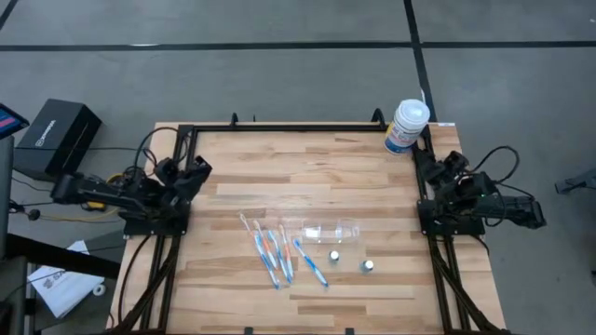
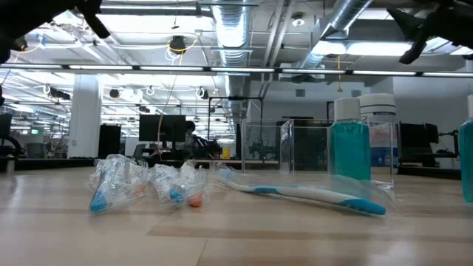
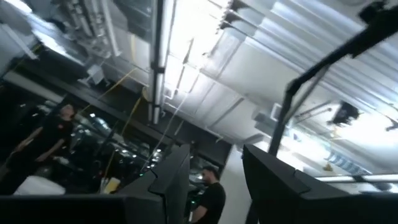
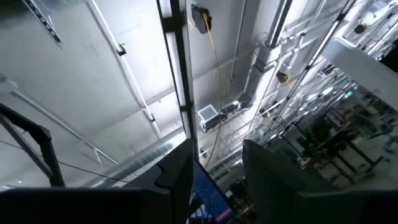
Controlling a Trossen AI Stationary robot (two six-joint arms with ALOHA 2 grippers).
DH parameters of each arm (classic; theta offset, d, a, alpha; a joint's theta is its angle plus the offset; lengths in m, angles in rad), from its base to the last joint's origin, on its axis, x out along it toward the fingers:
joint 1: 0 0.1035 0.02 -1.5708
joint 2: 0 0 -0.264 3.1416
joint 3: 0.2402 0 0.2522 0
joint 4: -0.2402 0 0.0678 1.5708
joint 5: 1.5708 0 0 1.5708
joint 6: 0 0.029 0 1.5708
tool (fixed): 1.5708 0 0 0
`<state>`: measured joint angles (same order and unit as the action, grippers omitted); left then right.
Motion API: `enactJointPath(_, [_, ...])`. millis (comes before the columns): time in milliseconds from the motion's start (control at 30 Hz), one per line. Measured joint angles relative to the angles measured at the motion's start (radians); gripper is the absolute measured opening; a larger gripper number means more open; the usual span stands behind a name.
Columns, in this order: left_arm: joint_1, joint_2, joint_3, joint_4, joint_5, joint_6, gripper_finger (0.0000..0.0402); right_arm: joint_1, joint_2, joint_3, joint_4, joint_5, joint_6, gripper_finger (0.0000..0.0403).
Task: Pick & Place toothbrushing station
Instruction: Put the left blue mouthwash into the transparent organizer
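Your left claw (image 1: 197, 170) sits folded back at the left edge of the wooden table (image 1: 307, 158), aimed up at the ceiling; its wrist view shows the two dark fingers (image 3: 171, 180) parted with an open gap between them, holding nothing. The clear toothbrushing station (image 1: 331, 230) lies well apart from that claw, off toward the table's middle and nearer the front edge. Between the two, nearer the holder, a loose bunch of blue-and-orange toothbrushes (image 1: 272, 249) is scattered on the wood. Just in front of the holder stand two small bottles (image 1: 334, 254). In the low view the holder (image 2: 284, 148) stands upright behind one toothbrush (image 2: 303, 193).

Your right claw (image 1: 426, 165) is folded back the same way at the right edge, also pointing upward, fingers (image 4: 176, 168) spread and empty. The holder is well apart from it too, toward the middle. A white canister (image 1: 407, 126) with a blue label stands just beside this arm at the back corner.
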<state>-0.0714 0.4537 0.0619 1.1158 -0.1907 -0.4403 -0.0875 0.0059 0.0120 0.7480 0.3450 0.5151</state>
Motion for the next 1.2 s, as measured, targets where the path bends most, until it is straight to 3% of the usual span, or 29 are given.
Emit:
enactJointPath(133, [0.013,0.08,0.014,-0.001,-0.043,-0.009,0.0145,0.0,0.002,0.011,-0.01,0.013,-0.006,0.0129])
enactJointPath(300, [0.031,0.171,0.015,0.001,-0.192,0.039,0.0145,0.0,0.009,0.012,0.047,0.108,-0.147,0.0129])
enactJointPath(433, [0.044,0.197,0.016,0.018,-0.309,0.039,0.0145,0.0,0.01,0.012,0.094,0.181,-0.186,0.0129])
enactJointPath(533, [0.05,0.197,0.016,0.045,-0.342,0.01,0.0145,0.0,0.01,0.012,0.098,0.18,-0.156,0.0129])
enactJointPath(800, [0.095,0.197,0.022,0.097,-0.203,-0.075,0.0145,0.0,0.01,0.013,0.115,0.175,-0.04,0.0129])
enactJointPath(967, [0.098,0.22,0.195,0.082,-0.074,0.017,0.0145,0.001,0.06,0.089,0.096,0.109,-0.036,0.0129])
enactJointPath(1067, [0.1,0.266,0.345,-0.036,-0.019,0.085,0.0145,0.001,0.158,0.185,0.081,0.076,-0.078,0.0129])
enactJointPath(1200, [0.122,0.354,0.572,-0.396,0.05,0.089,0.0145,0.001,0.319,0.381,-0.077,0.044,-0.171,0.0129])
